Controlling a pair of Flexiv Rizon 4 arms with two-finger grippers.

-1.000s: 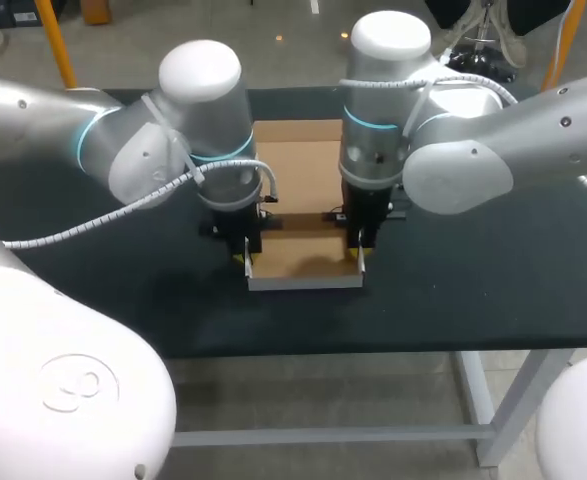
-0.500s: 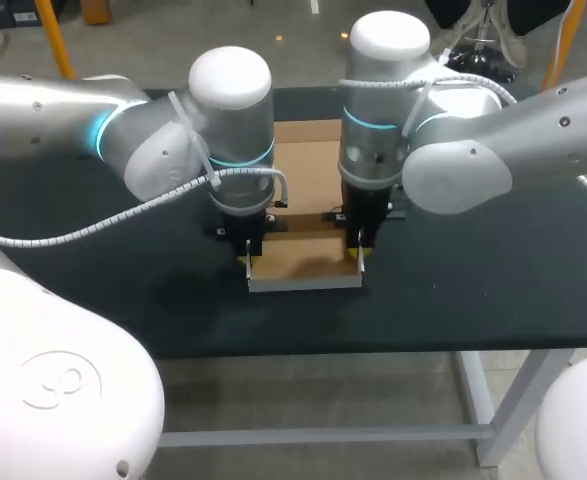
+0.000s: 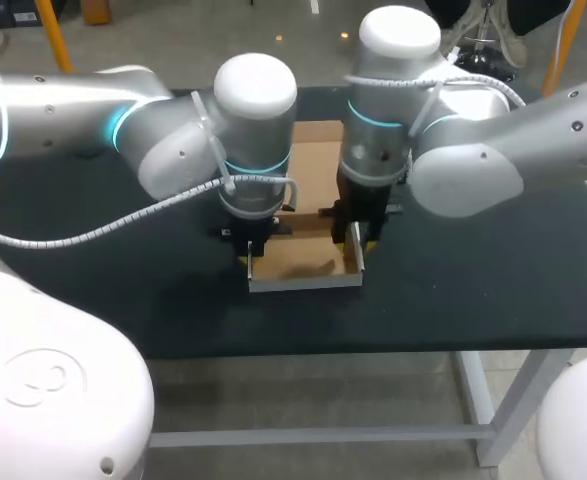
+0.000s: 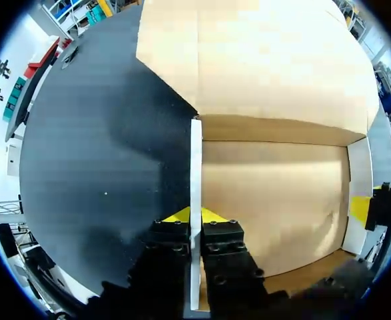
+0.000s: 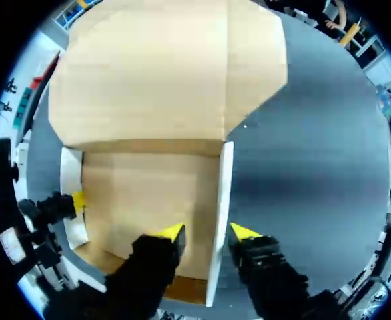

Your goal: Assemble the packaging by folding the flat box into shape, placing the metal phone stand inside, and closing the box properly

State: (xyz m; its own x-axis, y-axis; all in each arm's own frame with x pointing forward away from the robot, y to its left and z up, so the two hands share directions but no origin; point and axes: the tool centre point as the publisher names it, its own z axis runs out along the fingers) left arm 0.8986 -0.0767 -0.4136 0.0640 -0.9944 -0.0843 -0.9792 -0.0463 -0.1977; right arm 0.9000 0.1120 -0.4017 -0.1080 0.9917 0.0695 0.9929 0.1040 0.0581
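- Find the left arm coming in from the left over the black table. It ends above the left edge of the cardboard box.
- Check the left gripper. Its yellow-tipped fingers stand narrow and pinch the box's left side wall from both sides, one finger outside the box and one inside. The wall stands upright, white on the outside.
- Locate the box near the middle of the table, towards its front edge. It is partly folded: the brown floor lies flat, both side walls stand up, and a low white front wall closes the near side.
- Note the rear flap, which leans back, raised over the table behind the box, between the two arms.
- Check the right side wall. It stands upright between the fingers of the right gripper.
- Read the right gripper as parted. The outer finger is close against the wall, and the inner finger stands clear of it over the box floor.
- Find the right arm coming in from the right, with its wrist above the right edge of the box.
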